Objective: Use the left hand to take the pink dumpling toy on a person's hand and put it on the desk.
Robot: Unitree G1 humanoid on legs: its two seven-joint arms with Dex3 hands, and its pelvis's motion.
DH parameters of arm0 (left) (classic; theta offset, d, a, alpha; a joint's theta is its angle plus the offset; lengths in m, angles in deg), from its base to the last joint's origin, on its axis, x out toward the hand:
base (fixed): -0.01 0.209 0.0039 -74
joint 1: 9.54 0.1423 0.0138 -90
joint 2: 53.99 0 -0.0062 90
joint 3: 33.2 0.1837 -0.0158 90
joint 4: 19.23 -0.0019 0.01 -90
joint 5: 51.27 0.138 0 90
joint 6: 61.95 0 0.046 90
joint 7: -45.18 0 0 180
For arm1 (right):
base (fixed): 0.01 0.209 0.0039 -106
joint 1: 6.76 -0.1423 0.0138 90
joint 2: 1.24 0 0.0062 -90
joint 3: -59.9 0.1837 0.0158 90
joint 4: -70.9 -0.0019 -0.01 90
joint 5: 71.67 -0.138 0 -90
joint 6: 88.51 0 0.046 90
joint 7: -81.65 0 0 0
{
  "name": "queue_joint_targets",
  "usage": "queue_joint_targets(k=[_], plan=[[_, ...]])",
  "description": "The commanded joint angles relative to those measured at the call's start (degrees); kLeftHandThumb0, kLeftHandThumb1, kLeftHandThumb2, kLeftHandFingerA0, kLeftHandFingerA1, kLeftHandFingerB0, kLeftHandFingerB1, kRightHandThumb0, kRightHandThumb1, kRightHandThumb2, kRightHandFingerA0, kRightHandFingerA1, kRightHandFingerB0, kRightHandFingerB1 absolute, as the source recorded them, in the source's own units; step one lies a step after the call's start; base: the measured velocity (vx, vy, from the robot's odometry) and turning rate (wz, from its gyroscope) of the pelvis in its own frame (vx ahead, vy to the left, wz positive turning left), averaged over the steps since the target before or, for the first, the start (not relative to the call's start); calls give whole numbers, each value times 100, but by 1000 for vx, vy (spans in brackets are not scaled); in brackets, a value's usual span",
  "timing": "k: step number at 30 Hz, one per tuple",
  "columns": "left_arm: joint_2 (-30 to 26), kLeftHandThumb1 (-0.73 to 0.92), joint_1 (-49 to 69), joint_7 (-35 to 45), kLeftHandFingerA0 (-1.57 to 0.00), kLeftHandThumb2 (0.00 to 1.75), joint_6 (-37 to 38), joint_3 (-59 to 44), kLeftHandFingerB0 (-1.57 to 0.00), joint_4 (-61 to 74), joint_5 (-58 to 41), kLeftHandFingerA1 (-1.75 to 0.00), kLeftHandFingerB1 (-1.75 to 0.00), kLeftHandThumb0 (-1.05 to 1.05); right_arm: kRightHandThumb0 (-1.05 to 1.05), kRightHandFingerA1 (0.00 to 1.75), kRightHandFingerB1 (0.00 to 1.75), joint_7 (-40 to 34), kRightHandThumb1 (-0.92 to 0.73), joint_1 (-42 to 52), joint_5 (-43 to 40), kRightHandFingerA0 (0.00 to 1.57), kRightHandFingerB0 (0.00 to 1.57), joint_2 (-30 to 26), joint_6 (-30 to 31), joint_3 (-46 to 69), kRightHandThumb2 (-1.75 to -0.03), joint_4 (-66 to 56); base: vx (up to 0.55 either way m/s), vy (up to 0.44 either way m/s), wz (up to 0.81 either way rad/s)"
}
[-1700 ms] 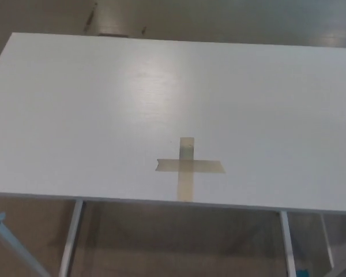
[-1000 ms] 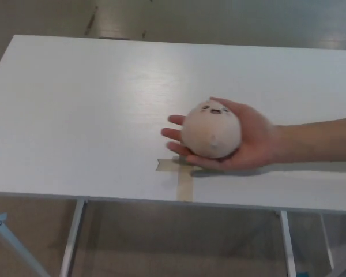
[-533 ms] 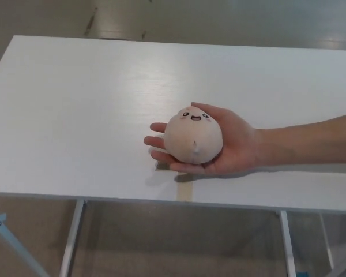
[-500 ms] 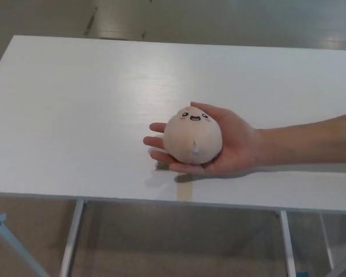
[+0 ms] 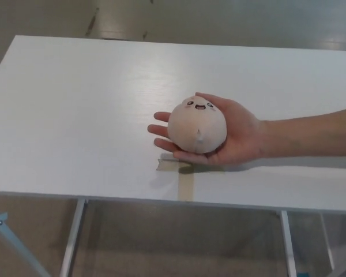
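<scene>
1. Desk: white top, fills most of the head view; metal legs show below the near edge.
2. Tape cross: beige, stuck on the desk near the front edge, middle of the view. Its upper part is hidden under the person's hand.
3. Toy: pale pink, round dumpling with a small smiling face on its upper side. It sits in the person's upturned palm, held above the desk just over the tape cross, not touching the desk top.
4. Person's hand: reaches in from the right, palm up, fingers cupped under the toy; bare forearm runs off the right edge.
5. Robot's left and right hands: neither shows, so their state cannot be told.
</scene>
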Motion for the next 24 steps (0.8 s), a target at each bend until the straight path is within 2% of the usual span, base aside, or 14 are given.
queue_joint_targets(k=[1,2,3,4,7,8,9,11,15,16,21,22,24], plan=[[-33,51,872,252,-54,74,1197,-449,-41,1443,-586,-52,-46,-45,-28,50,43,52,-58,73,-26,70,55,-7,-29,-6,-57,17,0,0,0],[-54,56,1316,568,-53,56,1506,-643,-41,2194,-883,-41,-36,-43,-28,50,43,61,-58,63,-25,70,55,-21,-30,-8,-57,15,0,0,0],[-54,56,1316,568,-53,56,1506,-643,-41,2194,-883,-41,-36,-43,-28,50,43,61,-58,63,-25,70,55,-21,-30,-8,-57,15,0,0,0],[-122,52,1941,1097,-50,56,1730,-919,-36,3324,-1393,-40,-34,-48,-28,50,43,61,-58,49,-18,70,55,-22,-27,-14,-57,15,0,0,0],[-273,51,2780,1691,-49,55,1830,-1262,-36,4943,-2028,-40,-34,-49,-28,50,44,48,-58,19,-12,70,55,-24,-16,-18,-57,15,0,0,0],[-360,43,3076,1861,-43,71,1771,-1447,-33,5574,-2309,-49,-42,-55,-28,50,44,37,-58,15,-14,70,56,-33,-8,-15,-57,16,0,0,0],[-485,48,3515,2122,-47,55,1678,-1778,-35,6555,-2771,-40,-32,-47,-28,50,44,23,-58,10,-17,70,57,-46,6,-10,-57,17,0,0,0],[-580,49,3857,2343,-45,55,1655,-2204,-28,7451,-3264,-40,-31,-43,-28,50,44,29,-58,-3,-18,70,58,-55,11,-8,-57,17,0,0,0],[-633,49,4079,2507,-44,55,1710,-2694,-25,8175,-3743,-42,-31,-43,-28,50,45,44,-58,-14,-24,70,58,-55,7,-3,-57,15,0,0,0],[-656,40,4191,2531,-36,66,1744,-3200,-19,8844,-4199,-50,-38,-50,-28,50,44,57,-58,-26,-20,70,58,-61,-1,-12,-57,7,0,0,0],[-768,37,4030,2494,-36,66,1676,-3919,-19,9771,-4958,-50,-38,-50,-28,50,44,76,-58,-45,-44,70,57,-70,-19,11,-57,3,0,0,0],[-879,37,3805,2363,-40,66,1702,-4118,-25,10073,-5095,-45,-38,-53,-28,50,44,83,-58,-60,-53,70,56,-70,-14,19,-57,3,0,0,0],[-985,37,3595,2256,-41,67,1677,-4245,-26,10263,-5140,-45,-38,-54,-28,50,43,102,-58,-73,-67,70,55,-68,-6,31,-57,2,0,0,0]])
